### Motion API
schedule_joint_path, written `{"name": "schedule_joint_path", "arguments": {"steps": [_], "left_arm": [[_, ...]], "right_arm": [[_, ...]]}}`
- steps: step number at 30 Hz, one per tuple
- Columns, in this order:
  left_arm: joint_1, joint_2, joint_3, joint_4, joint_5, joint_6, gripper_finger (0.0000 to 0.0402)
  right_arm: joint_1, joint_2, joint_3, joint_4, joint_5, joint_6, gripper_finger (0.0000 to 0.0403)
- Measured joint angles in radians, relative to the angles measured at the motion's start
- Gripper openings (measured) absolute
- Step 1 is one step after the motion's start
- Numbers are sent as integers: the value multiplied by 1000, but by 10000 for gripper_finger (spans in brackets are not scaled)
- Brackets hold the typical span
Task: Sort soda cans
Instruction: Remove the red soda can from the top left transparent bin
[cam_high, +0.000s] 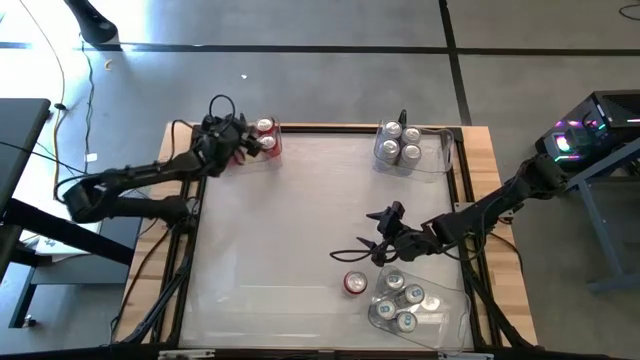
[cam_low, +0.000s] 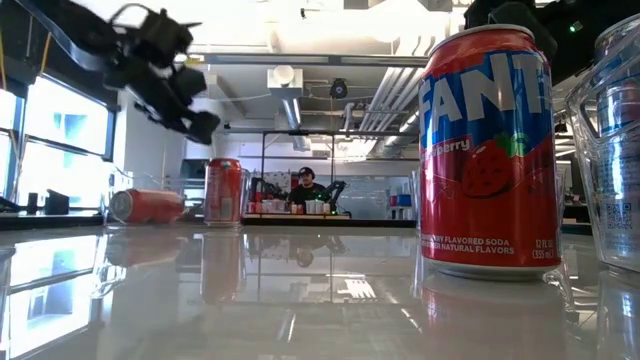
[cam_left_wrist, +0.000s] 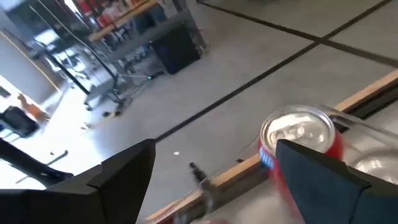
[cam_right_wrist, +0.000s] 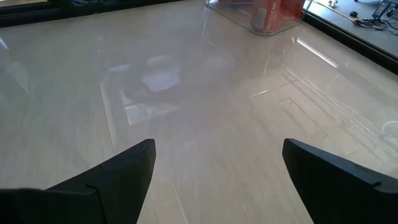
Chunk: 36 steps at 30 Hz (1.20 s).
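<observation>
Left gripper (cam_high: 243, 143): fingers spread, empty, poised over red cans (cam_high: 265, 137) in far-left clear bin (cam_high: 275, 155). Right gripper (cam_high: 378, 247): fingers spread, empty, above table (cam_high: 280, 230); lone red can (cam_high: 355, 284) just beside near-right bin (cam_high: 455, 315) of blue cans (cam_high: 405, 300). Silver cans (cam_high: 398, 142): far-right bin (cam_high: 440, 160).

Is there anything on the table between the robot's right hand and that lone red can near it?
No. From above, the right hand hovers open close by the red can, with only bare table between them.

Lone can (cam_high: 355, 284) on table (cam_high: 300, 220), just beside near-right bin (cam_high: 450, 318).
</observation>
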Motion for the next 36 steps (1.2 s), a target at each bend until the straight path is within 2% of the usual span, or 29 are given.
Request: {"name": "schedule_joint_path", "arguments": {"steps": [3,5,10,14,18,22,30,36], "left_arm": [[-67,-88,14,-159,-45,-37,327],[-89,-117,68,-348,-20,-143,325],[-41,-54,281,-801,194,-390,313],[58,85,412,-988,388,-442,306],[167,243,458,-1075,451,-364,305],[246,348,462,-1091,457,-303,306],[340,457,464,-1078,470,-245,310],[357,534,475,-1080,485,-219,309]], "right_arm": [[0,0,0,0,1,-1,348],[0,0,0,0,1,-1,348],[-12,0,0,2,1,-25,348],[-36,0,0,2,-1,-27,348],[-47,0,0,8,-38,-61,348],[-47,0,0,9,-47,-86,348],[-47,0,0,9,-47,-98,348],[-47,0,0,9,-47,-98,348]]}}
